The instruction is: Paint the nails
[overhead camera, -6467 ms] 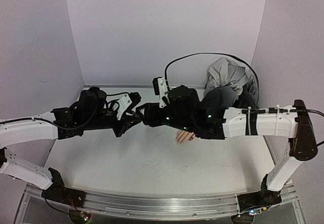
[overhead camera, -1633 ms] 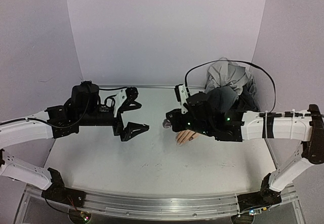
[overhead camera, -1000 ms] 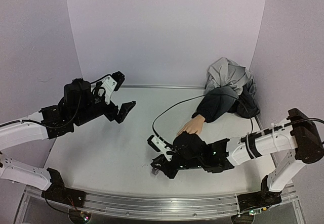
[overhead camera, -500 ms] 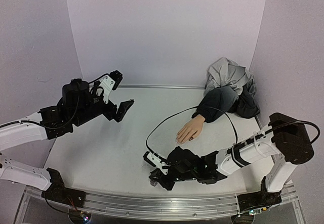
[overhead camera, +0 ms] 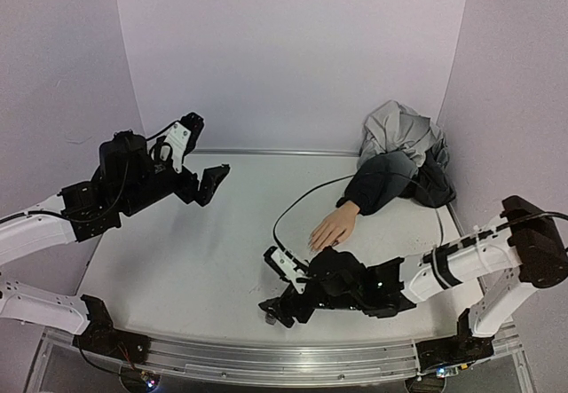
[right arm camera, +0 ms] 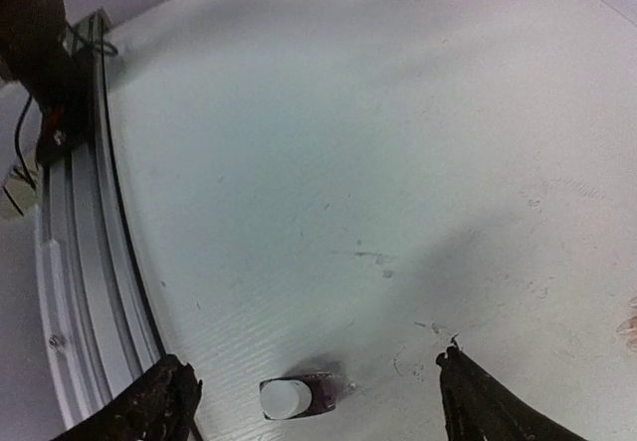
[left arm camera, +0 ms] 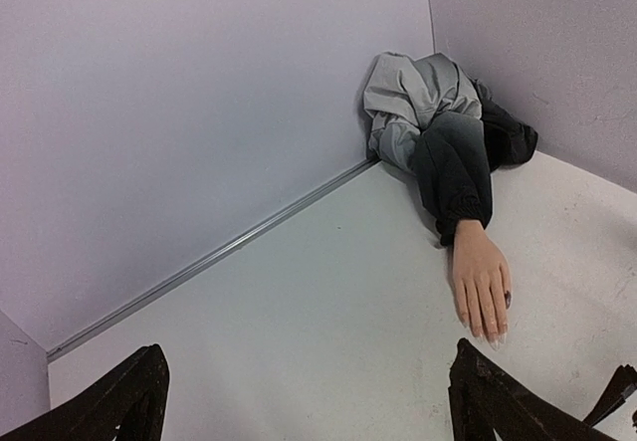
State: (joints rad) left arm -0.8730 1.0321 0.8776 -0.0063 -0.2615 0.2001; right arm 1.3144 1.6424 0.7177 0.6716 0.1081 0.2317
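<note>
Along the near edge a grooved metal rail (right arm camera: pixel 85 262) is running. Just beyond it the right tool (right arm camera: pixel 314 361) is hanging low over the white bench (right arm camera: pixel 328 142), released and gripping nothing. Its fingers are spread wide, and only their dark tips are showing in the wrist view. Between them, touching neither, a small bottle (right arm camera: pixel 304 397) is standing upright. It has a white cap and a dark glossy body, and its contents are impossible to make out.

Farther back the peach hand (left arm camera: pixel 481 277) is resting palm down. The nails (left arm camera: pixel 495 340) are sitting at its fingertips, too small for their colour to be read, though one dark spot is showing on the thumb side. A dark sleeve (left arm camera: pixel 453 167) is covering the wrist and running into crumpled grey cloth (left arm camera: pixel 403 88) bunched in the far right corner.

At far left the left tool (left arm camera: pixel 309 411) is hovering released, fingers wide apart, well clear of the hand.
</note>
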